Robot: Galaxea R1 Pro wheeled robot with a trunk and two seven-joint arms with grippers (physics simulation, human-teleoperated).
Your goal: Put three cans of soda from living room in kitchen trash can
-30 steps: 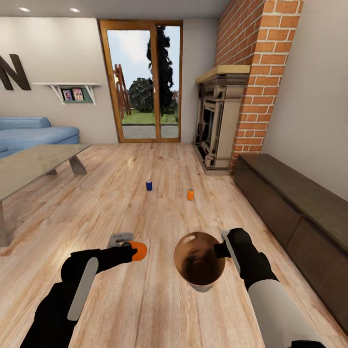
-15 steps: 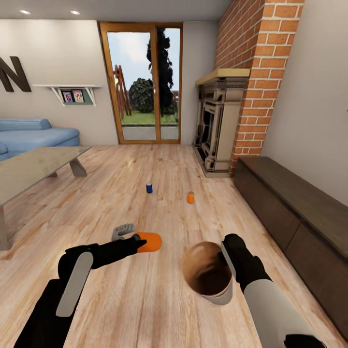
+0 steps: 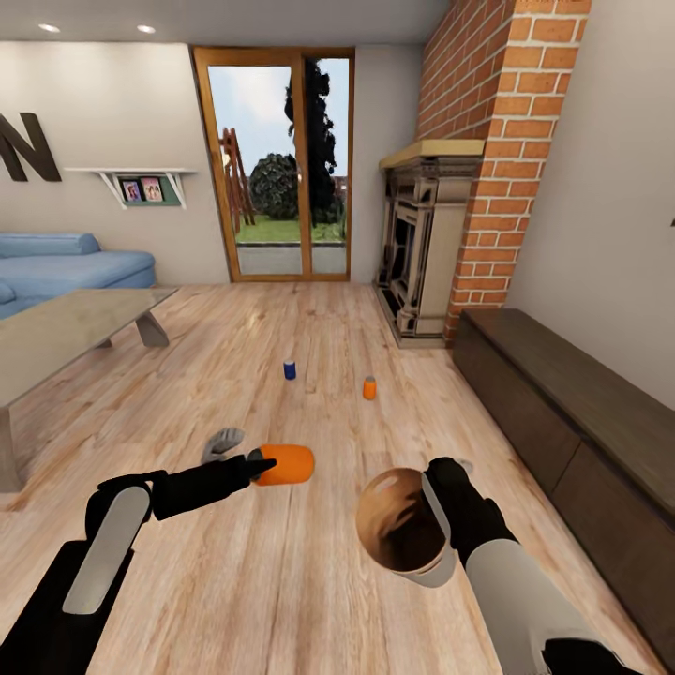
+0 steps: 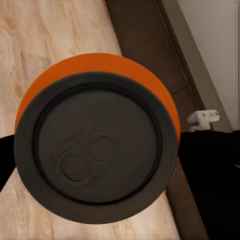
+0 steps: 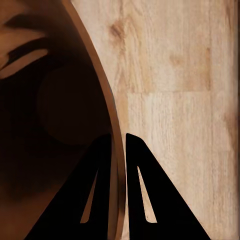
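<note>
Left gripper [image 3: 255, 464] clamped on one orange can [image 3: 284, 464], carried sideways at 3 o'clock toward the bin. Right gripper [image 5: 118, 145] pinching the rim of the tash can [image 3: 401, 525], held off the floor, mouth tipped up (seemingly empty inside). Still on the planks at 12 o'clock: a dark blue can [image 3: 290, 370] and a second orange can [image 3: 369, 388], well apart. None binned yet; kitchen trip still ahead.

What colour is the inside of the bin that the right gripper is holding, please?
Glossy brown inside the bin, pinched at its rim by the right gripper; the head view shows it best.
</note>
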